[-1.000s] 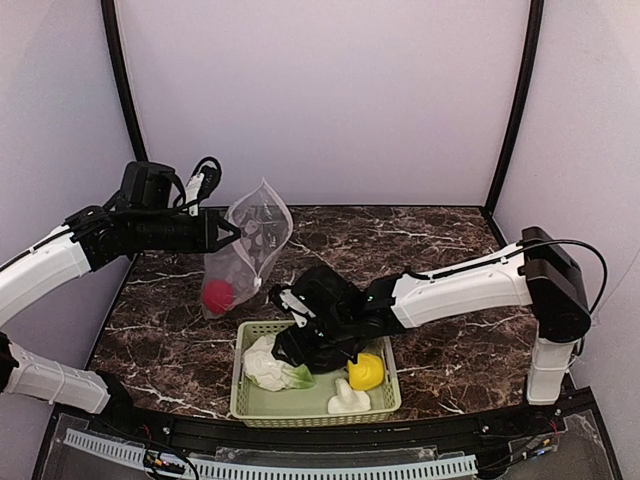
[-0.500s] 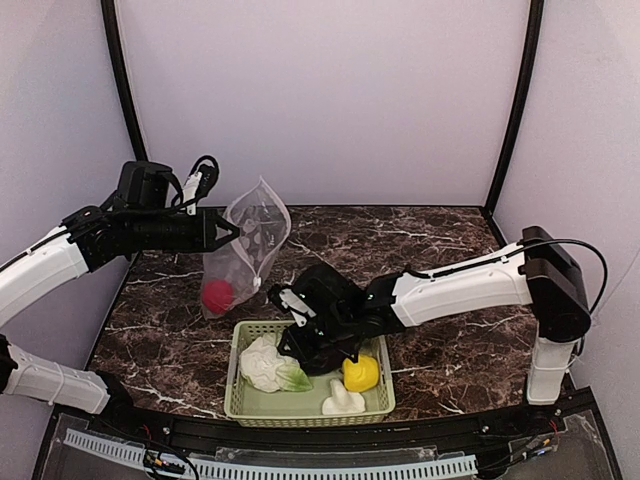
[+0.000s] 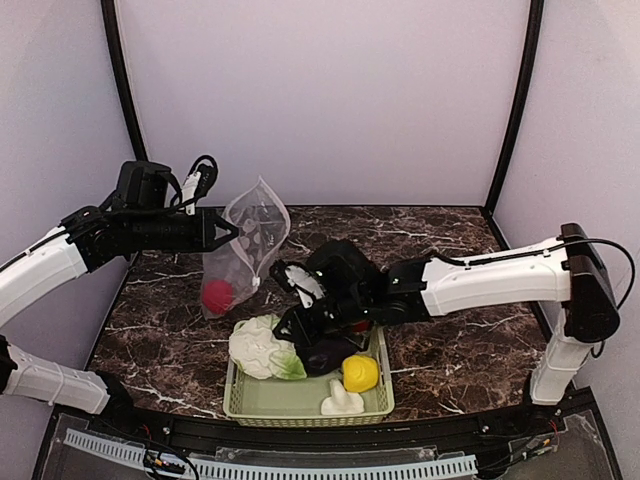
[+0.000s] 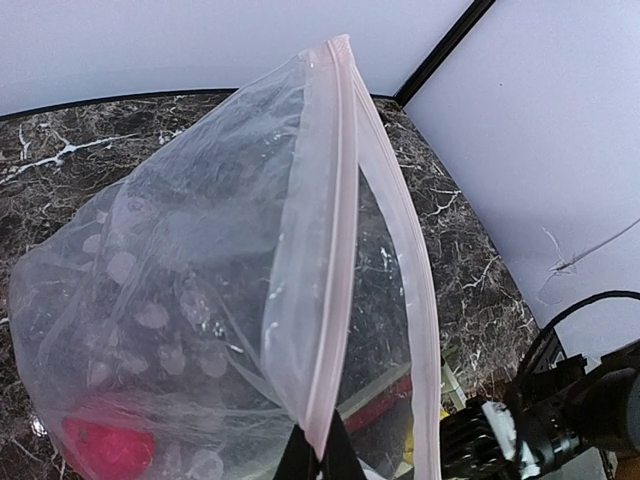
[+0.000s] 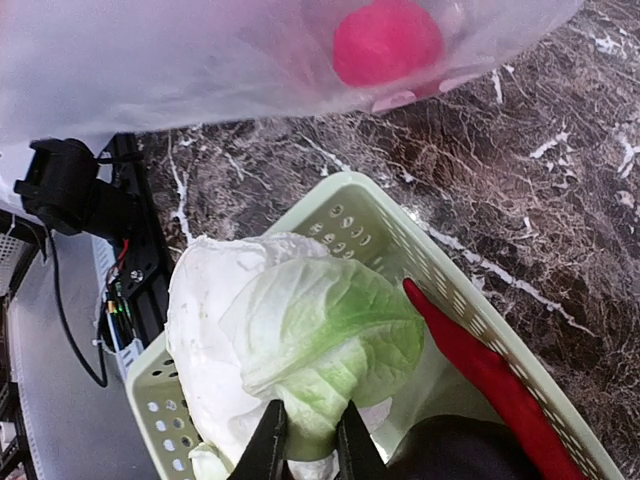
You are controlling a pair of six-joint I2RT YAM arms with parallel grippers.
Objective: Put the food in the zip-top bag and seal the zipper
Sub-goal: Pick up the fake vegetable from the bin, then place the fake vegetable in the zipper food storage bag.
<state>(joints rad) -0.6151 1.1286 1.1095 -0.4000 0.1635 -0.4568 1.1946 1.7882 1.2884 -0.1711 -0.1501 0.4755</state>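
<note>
Two arms are at work over a dark marble table. The left claw is pressed together on the pinkish zipper of the bag, gripping it partway along one side of the mouth. It holds the bag up at the far left of the table, so the bag hangs down from that pinched spot. From the left wrist, the two sides of the zipper stand apart and the mouth gapes open. One red toy food lies in the bottom of the bag, which hangs just beyond the far left corner of the basket.

The right claw is over the left part of the pale green basket at the near edge of the table. Its fingers are nearly together, pinching a green leaf of the cauliflower. The cauliflower lies across the basket's left rim, partly outside it. Whether it still touches the basket I cannot tell.

Inside the basket, the yellow pepper sits toward the near right. The white mushroom is just in front of it, against the near wall. The red chili lies along the basket's far wall, beside the cauliflower's leaf. The dark eggplant lies in the middle, partly hidden under the right claw.
</note>
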